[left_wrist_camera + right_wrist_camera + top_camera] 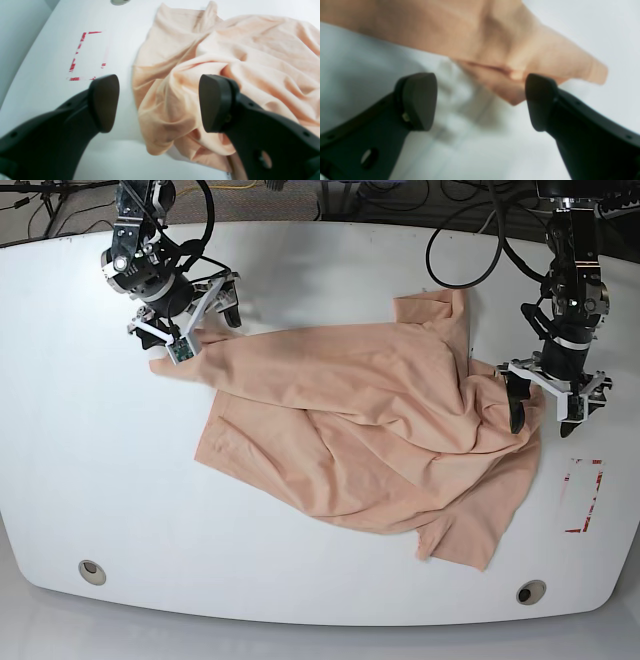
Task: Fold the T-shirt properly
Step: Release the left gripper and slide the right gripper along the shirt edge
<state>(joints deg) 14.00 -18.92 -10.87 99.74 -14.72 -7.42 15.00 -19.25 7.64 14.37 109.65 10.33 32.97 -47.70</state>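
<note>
The peach T-shirt [360, 430] lies crumpled and spread across the middle of the white table [120, 500]. In the left wrist view its bunched folds [225, 60] fill the right half. My left gripper [160, 103] hangs open over the shirt's edge, one finger over bare table and the other over cloth; in the base view this gripper [552, 402] is at the shirt's right side. My right gripper [480, 101] is open too, its jaws wide, with a corner of the T-shirt [510, 75] just beyond the fingertips. The base view puts that gripper [200, 330] at the shirt's upper-left corner.
A rectangle of broken red tape [583, 495] marks the table near the right edge, and shows beside the left finger as tape [85, 55]. Two round holes [92, 571] [531, 591] sit near the table's front edge. Cables run behind the table's far edge.
</note>
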